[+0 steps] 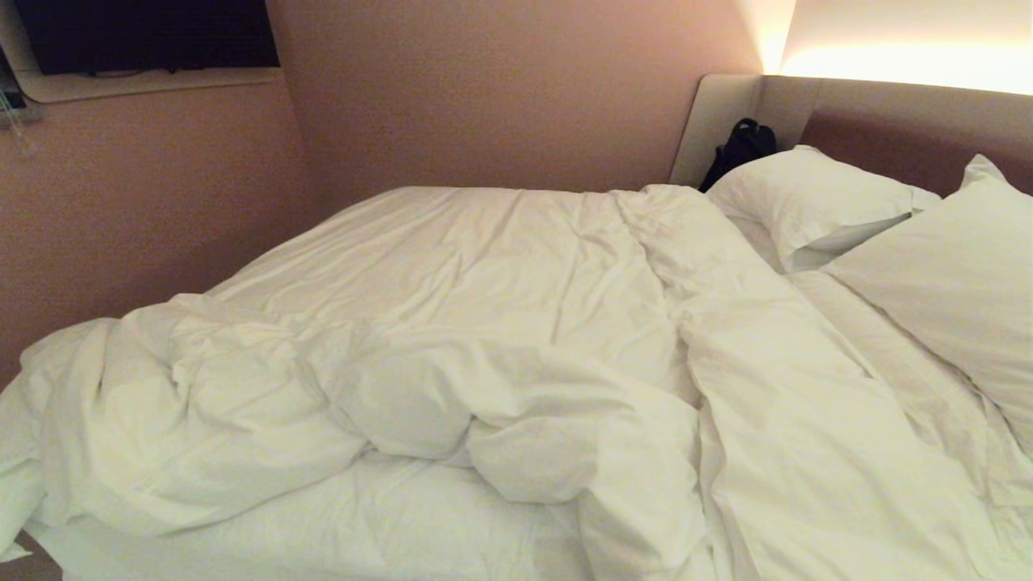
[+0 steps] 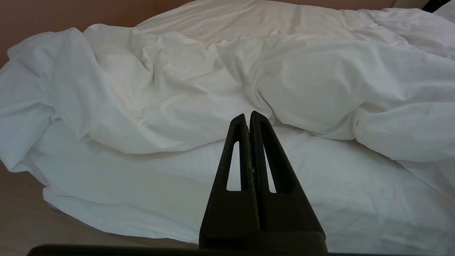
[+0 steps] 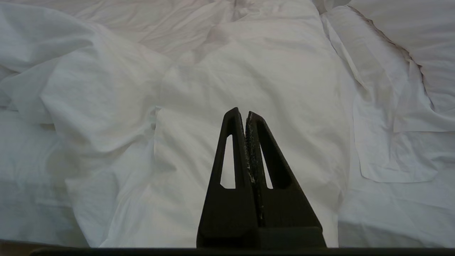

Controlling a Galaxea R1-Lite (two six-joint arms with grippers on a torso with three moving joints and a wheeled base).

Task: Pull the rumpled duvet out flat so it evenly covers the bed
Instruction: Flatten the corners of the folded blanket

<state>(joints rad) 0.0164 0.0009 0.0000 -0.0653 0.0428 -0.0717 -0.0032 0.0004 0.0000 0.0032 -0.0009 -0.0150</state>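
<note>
The white duvet (image 1: 452, 323) lies rumpled on the bed (image 1: 339, 532), bunched in thick folds along the near side and toward the foot at the left, with one edge folded back near the pillows. Bare sheet shows below the bunched folds. Neither arm appears in the head view. My left gripper (image 2: 248, 115) is shut and empty, held short of the bed's near edge, facing the duvet (image 2: 177, 81) folds. My right gripper (image 3: 242, 113) is shut and empty too, hovering before a smoother stretch of the duvet (image 3: 249, 71).
Two white pillows (image 1: 807, 198) (image 1: 960, 282) rest against the padded headboard (image 1: 912, 129) at the right. A black bag (image 1: 738, 149) sits in the corner behind them. A wall runs along the bed's far side. Floor (image 2: 17, 213) shows by the foot corner.
</note>
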